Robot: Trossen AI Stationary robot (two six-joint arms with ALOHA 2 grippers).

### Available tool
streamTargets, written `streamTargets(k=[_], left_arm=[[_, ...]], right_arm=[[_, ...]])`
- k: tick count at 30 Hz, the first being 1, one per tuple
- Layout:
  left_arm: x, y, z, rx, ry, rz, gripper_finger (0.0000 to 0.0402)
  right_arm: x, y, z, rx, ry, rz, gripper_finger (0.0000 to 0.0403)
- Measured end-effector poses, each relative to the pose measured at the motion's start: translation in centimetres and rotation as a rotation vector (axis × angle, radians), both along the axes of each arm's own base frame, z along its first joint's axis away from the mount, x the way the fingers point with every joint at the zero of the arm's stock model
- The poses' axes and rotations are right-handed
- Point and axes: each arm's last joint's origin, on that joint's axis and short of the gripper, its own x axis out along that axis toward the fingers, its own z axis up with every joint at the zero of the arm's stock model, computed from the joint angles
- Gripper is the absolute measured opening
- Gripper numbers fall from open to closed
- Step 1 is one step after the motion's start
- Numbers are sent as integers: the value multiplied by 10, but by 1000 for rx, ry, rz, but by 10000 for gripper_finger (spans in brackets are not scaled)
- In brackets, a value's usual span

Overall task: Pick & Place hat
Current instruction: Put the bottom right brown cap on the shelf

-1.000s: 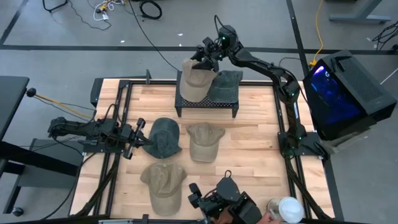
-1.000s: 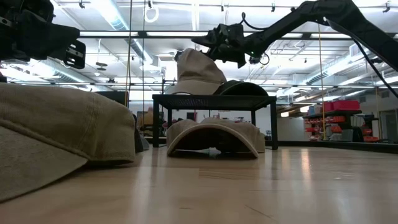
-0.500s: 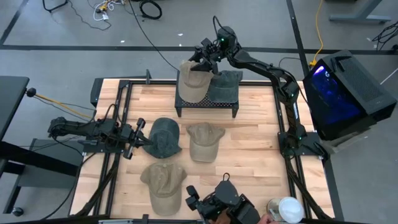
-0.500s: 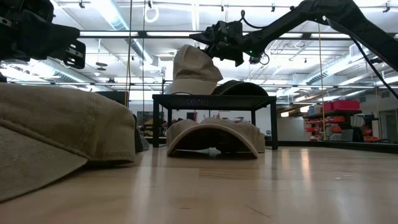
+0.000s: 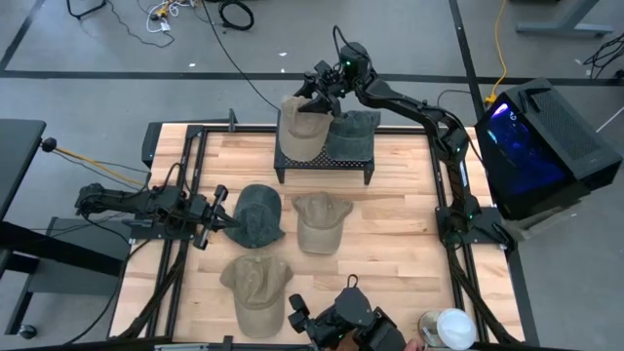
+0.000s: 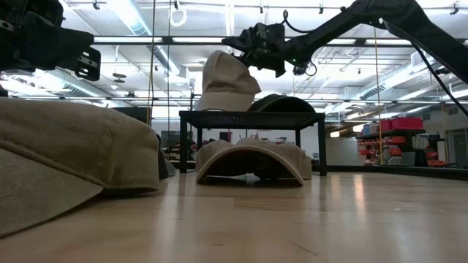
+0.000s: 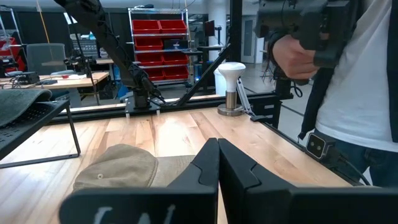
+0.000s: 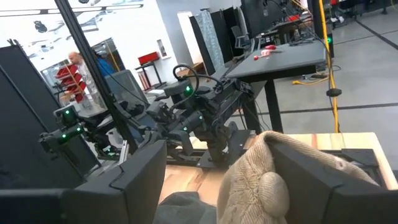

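Note:
A tan hat [image 5: 297,125] stands tilted on the black mesh rack [image 5: 327,161] at the table's far edge, its lower rim on the mesh and its crown [image 6: 223,73] raised. Beside it on the rack lies a dark grey-green hat [image 5: 355,132]. My right gripper [image 5: 315,90] hovers level over the rack's far left, open, with the tan crown [image 8: 258,180] between its fingers. My left gripper [image 5: 229,220] waits shut at the table's left, beside a dark green hat [image 5: 259,214]. My right gripper touches the tan hat's crown top [image 8: 292,158] with one finger [image 8: 314,177], which lies against the cloth; the other finger [image 8: 134,183] stands apart from it. The fingers come level from the far right. The hat's rim [image 6: 212,104] stays on the rack.
On the wood lie a tan hat [image 5: 320,220] in the middle and another tan hat [image 5: 256,285] nearer the front. A person [image 7: 351,81] stands at the near edge holding a dark device [image 5: 346,327]. A white-topped object [image 5: 454,327] stands at the near right corner.
The tan hat's crown has tipped higher and toward the table's left while its rim stayed on the rack. My right gripper has crept the same way with it, still open. The person's device at the near edge has shifted left.

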Motion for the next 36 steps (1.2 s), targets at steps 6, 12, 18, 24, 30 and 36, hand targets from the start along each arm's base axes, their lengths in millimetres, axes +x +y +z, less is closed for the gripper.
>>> streamTargets(k=[6, 12, 18, 24, 30, 36], left_arm=[[0, 0, 0, 0, 0, 0, 3], [0, 0, 0, 0, 0, 0, 3], [0, 0, 0, 0, -1, 0, 3], [0, 0, 0, 0, 0, 0, 3], [0, 0, 0, 0, 0, 0, 3], [0, 0, 0, 0, 0, 0, 3]], right_arm=[[7, 9, 0, -4, -3, 24, 270], [9, 12, 0, -5, -3, 30, 270], [10, 14, 1, -10, -10, 40, 270], [9, 13, 6, -29, -47, 40, 270], [6, 9, 7, -17, -43, 30, 270], [6, 8, 7, -12, -39, 29, 270]])
